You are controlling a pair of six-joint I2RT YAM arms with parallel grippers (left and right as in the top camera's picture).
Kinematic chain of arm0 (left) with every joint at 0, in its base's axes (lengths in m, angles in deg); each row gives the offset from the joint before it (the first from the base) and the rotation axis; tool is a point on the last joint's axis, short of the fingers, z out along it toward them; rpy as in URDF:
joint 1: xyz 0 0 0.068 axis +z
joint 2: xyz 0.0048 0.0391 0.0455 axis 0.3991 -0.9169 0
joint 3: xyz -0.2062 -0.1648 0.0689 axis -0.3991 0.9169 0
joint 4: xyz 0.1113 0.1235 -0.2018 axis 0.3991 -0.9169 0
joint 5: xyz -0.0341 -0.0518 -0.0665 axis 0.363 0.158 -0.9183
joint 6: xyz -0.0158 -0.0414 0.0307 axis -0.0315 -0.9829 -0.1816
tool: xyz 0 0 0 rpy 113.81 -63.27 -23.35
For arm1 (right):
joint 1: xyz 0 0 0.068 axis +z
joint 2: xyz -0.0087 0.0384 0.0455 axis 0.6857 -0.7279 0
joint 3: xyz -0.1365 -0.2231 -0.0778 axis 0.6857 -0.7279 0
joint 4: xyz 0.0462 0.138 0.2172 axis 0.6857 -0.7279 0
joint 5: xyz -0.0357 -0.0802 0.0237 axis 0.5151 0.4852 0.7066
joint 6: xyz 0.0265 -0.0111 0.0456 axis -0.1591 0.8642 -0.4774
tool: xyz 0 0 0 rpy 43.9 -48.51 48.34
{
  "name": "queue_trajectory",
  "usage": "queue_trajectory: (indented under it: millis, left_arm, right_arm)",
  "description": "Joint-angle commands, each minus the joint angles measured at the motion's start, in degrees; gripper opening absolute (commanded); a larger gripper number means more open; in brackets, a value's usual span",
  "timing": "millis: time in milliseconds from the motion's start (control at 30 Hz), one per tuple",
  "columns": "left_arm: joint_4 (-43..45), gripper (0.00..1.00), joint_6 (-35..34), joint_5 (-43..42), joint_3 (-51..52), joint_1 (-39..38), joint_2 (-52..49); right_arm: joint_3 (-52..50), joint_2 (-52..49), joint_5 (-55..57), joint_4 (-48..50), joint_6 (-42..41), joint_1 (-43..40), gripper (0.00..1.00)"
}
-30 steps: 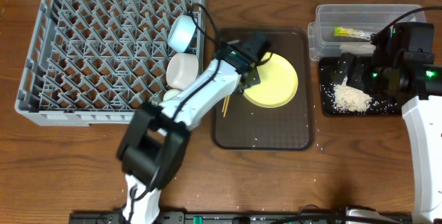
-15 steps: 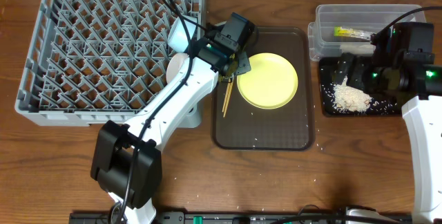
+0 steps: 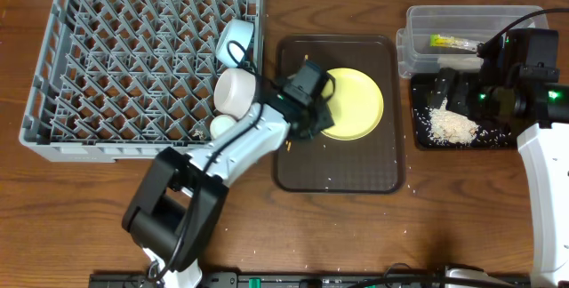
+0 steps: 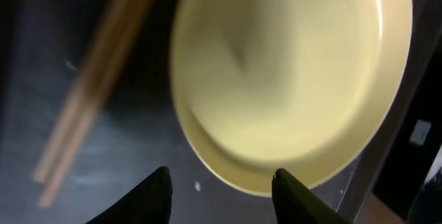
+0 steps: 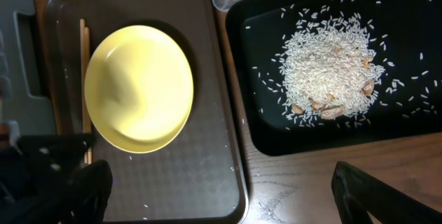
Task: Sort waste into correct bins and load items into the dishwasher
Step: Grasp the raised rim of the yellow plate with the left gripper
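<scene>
Overhead: grey dish rack (image 3: 133, 57) left, brown tray (image 3: 356, 168) centre, right gripper (image 5: 224, 186) spread above the black tray (image 5: 407, 124). Yellow plate (image 3: 360, 101) and chopsticks (image 5: 84, 58) lie on the brown tray; left gripper (image 4: 224, 182), fingers apart, now covers the plate's rim, down from the rack's edge.

- The left claw (image 4: 221, 189) is about half open, with the near rim of the yellow plate (image 3: 360, 101) between its tips.
- The chopsticks (image 4: 90, 106) lie just beside the plate's left edge and narrow the gap there.
- The front half of the brown tray (image 3: 338, 172) is bare except for stray grains.
- The left arm crosses the strip between the dish rack (image 3: 133, 57) and the tray.
- The white bowl (image 3: 236, 91) crowds the rack's right edge.
- The rice heap (image 5: 328, 72) fills the middle of the black tray (image 5: 262, 120).
- The tabletop (image 3: 462, 208) in front of it is open.
</scene>
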Motion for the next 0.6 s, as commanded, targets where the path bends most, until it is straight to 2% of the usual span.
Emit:
queue_trajectory:
  millis: [0, 100, 133, 200, 333, 567]
  left_arm:
    - [0.72, 0.5, -3.98, 5.31, 0.98, -3.45, 1.16]
    - [4.68, 0.53, -5.27, 7.15, 2.32, -5.57, 1.2]
    - [7.13, 0.55, -9.07, 8.7, 4.26, -6.23, 1.2]
    - [8.9, 0.6, -12.28, 10.47, 6.4, -6.21, 1.2]
    - [14.21, 0.65, -12.37, 13.2, 9.53, -6.08, 1.09]
    - [14.95, 0.68, -15.21, 16.52, 9.86, -6.1, -0.52]
  right_arm:
    - [0.57, -0.26, 0.11, -0.07, -0.55, -0.37, 0.99]
    - [0.57, -0.26, 0.11, -0.07, -0.55, -0.37, 0.99]
    - [0.57, -0.26, 0.11, -0.07, -0.55, -0.37, 0.99]
    - [0.57, -0.26, 0.11, -0.07, -0.55, -0.37, 0.99]
    - [0.57, -0.26, 0.11, -0.04, -0.55, -0.37, 0.99]
    - [0.57, -0.26, 0.11, -0.04, -0.55, -0.37, 0.99]
